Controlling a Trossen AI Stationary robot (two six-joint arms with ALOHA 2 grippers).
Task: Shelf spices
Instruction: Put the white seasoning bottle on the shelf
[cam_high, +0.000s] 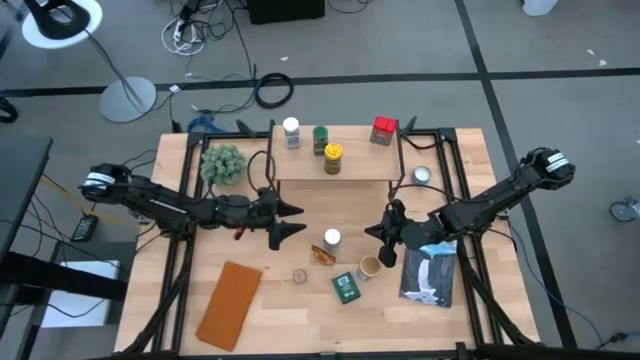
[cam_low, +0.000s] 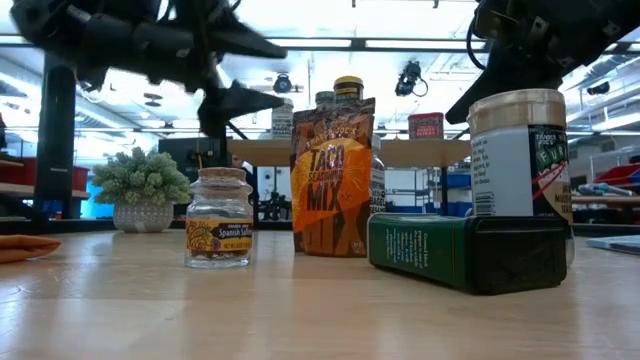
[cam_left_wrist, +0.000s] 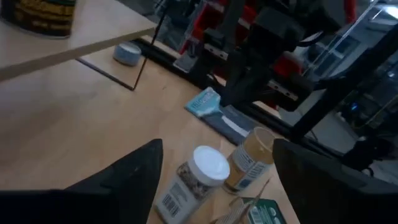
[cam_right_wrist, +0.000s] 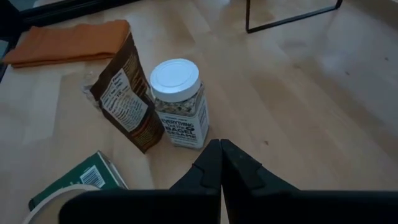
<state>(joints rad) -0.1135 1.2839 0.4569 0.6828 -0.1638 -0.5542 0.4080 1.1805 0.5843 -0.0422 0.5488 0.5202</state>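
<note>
The shelf (cam_high: 335, 168) stands at the table's far middle and bears a white-lidded jar (cam_high: 291, 131), a green jar (cam_high: 320, 138), a yellow-lidded jar (cam_high: 333, 157) and a red box (cam_high: 384, 130). On the table in front of it stand a white-lidded jar (cam_high: 332, 240), an amber packet (cam_high: 323, 255), a small glass jar (cam_low: 218, 230) and a tan-lidded jar (cam_high: 369, 266). A green tin (cam_high: 346, 288) lies on its side beside them. My left gripper (cam_high: 292, 220) hovers open to the left of the white-lidded jar (cam_left_wrist: 202, 177). My right gripper (cam_high: 370, 231) hovers shut to its right.
A small round tin (cam_high: 422, 176) sits right of the shelf's legs. A blue-topped dark grey package lies under my right arm, a brown pad (cam_high: 229, 303) at the near left, a potted plant (cam_high: 222, 163) at the far left.
</note>
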